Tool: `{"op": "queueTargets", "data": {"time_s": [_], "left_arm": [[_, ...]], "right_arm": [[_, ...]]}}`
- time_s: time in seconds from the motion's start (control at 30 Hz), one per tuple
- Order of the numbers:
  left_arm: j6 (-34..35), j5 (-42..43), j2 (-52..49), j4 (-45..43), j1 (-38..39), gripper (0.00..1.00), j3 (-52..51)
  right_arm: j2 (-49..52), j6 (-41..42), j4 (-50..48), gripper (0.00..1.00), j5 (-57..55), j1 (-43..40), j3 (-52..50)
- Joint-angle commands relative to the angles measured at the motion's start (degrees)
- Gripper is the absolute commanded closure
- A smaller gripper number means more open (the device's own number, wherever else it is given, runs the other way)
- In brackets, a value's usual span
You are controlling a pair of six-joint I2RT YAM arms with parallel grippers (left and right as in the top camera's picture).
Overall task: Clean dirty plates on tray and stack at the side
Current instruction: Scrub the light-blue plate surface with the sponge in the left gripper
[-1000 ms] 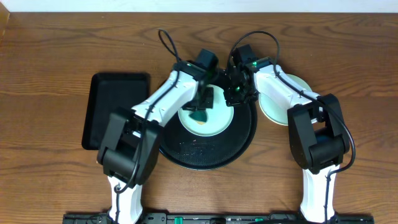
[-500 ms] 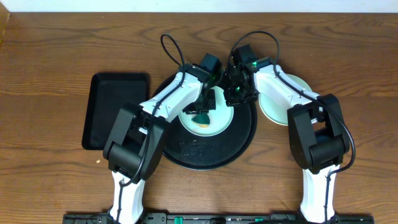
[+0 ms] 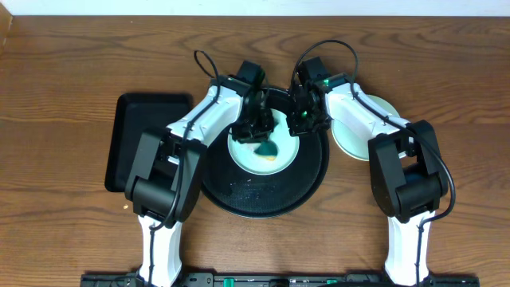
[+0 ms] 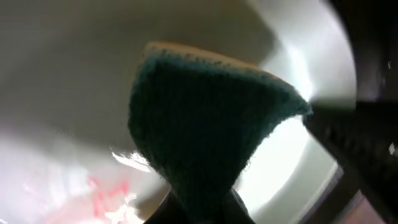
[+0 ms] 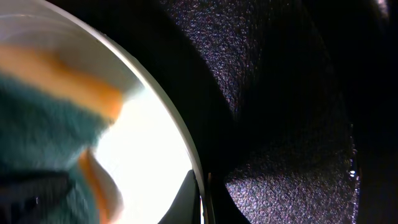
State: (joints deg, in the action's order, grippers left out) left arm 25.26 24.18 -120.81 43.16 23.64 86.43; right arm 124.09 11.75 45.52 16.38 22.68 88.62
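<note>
Right now you are mid-scrub. The left gripper (image 3: pixel 259 131) is clamped on a green sponge (image 3: pixel 268 148) with a yellow backing, pressing it onto the mint plate (image 3: pixel 247 158). That plate sits in the upper middle of the round tray (image 3: pixel 263 199).

- Left wrist view: the sponge fills the middle of the frame. A reddish smudge (image 4: pixel 99 186) shows on the plate at lower left, beside the sponge and not under it, so I judge the cleaning unfinished.
- The right gripper (image 3: pixel 305 121) is at the plate's right edge. In its own view the rim runs straight between the fingertips. They seem to be pinched narrowly on the rim to steady the plate, though that corner is dark and I would not swear to it.
- Next move, as I read it: sweep the sponge across to the smudge while you keep the rim held. Then lift the sponge clear so the plate can go to the side.

Around the work:
- The side stack (image 3: pixel 355 142) lies on the table (image 3: pixel 64 80) just right of the round tray, partly under the right arm. You cannot count its plates from here.
- A rectangular tray (image 3: pixel 147 143) sits well to the left.

In the way:
- The two grippers are close together over one small plate.
- The right forearm overhangs the stack.
</note>
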Motion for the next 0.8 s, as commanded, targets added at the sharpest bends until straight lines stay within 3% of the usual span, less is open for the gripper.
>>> {"op": "queueTargets", "data": {"time_s": [0.0,0.1,0.3,0.4,0.5,0.77], "left_arm": [[3.48,-15.50,-1.14,-0.87,0.09,0.93,-0.57],[5.86,-21.29,-1.14,0.83,0.11,0.93,-0.57],[8.96,-21.66,-1.14,8.41,0.11,0.93,-0.57],[8.90,-21.68,-1.14,12.13,0.17,0.92,-0.57],[4.33,-21.70,-1.14,14.86,0.15,0.93,-0.57],[1.36,-26.56,-1.14,9.70,0.15,0.93,-0.57]], "right_arm": [[2.62,1.07,0.33,0.99,0.37,2.14,-2.45],[2.62,1.07,0.33,0.99,0.33,2.14,-2.45],[2.62,1.07,0.33,0.99,0.28,2.14,-2.45],[2.62,1.07,0.33,0.99,0.17,2.14,-2.45],[2.62,1.07,0.31,0.99,0.17,2.14,-2.45],[2.62,1.07,0.33,0.99,0.17,2.14,-2.45]]}}
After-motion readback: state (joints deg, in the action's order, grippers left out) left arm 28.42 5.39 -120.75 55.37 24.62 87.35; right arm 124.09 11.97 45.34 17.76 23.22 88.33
